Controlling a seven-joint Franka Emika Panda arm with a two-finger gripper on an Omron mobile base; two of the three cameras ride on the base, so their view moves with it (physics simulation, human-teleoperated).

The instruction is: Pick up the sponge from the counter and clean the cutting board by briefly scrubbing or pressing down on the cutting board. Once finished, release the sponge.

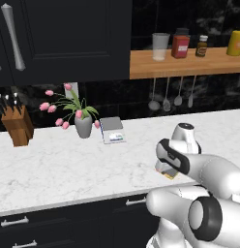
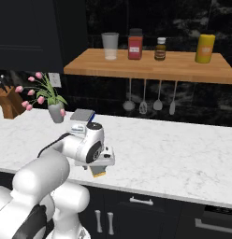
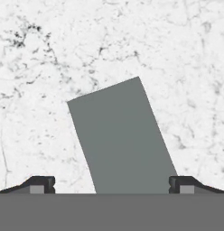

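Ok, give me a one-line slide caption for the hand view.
Open gripper poised above the sponge, its grey-green scrubbing face up, lying skewed on the white marble counter.

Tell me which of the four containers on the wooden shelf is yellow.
The yellow bottle at the far right end of the wooden shelf. The others are a clear glass, a red-labelled jar and a small dark bottle.

Glossy white rounded arm segments, dark joint rings, dark cable.
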